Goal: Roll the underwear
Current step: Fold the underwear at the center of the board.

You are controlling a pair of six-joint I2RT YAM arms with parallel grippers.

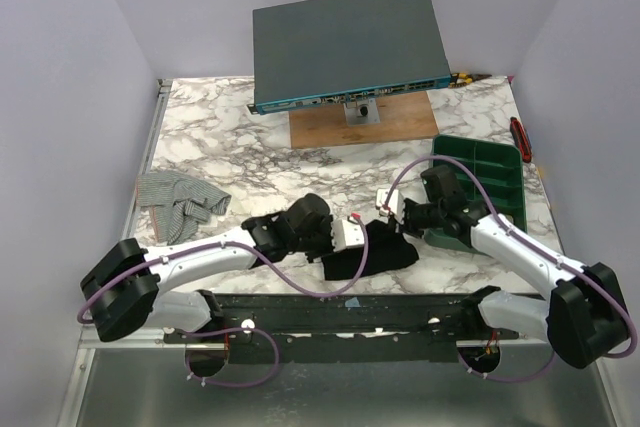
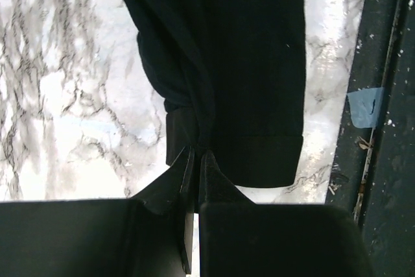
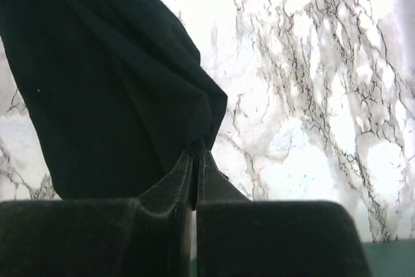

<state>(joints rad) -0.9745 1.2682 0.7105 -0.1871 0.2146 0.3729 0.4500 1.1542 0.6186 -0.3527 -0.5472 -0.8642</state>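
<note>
The underwear (image 1: 368,252), plain black cloth, is lying on the marble bench (image 1: 250,147) near its front edge, folded into a narrow strip slanting up to the right. It is bunching into creases at both ends, where the left fingers (image 2: 217,186) and right fingers (image 3: 214,183) are pinching it. A hemmed band is showing at the left end.

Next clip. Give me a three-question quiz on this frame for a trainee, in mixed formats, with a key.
1. True or false: the left tool and the right tool are both shut on the black underwear.
2. What lies on the marble table on the robot's left side? A) a striped cloth B) a blue bowl C) a yellow sponge
3. Fill in: the green tray stands on the robot's ___ side.
Key: 1 true; 2 A; 3 right.
</note>
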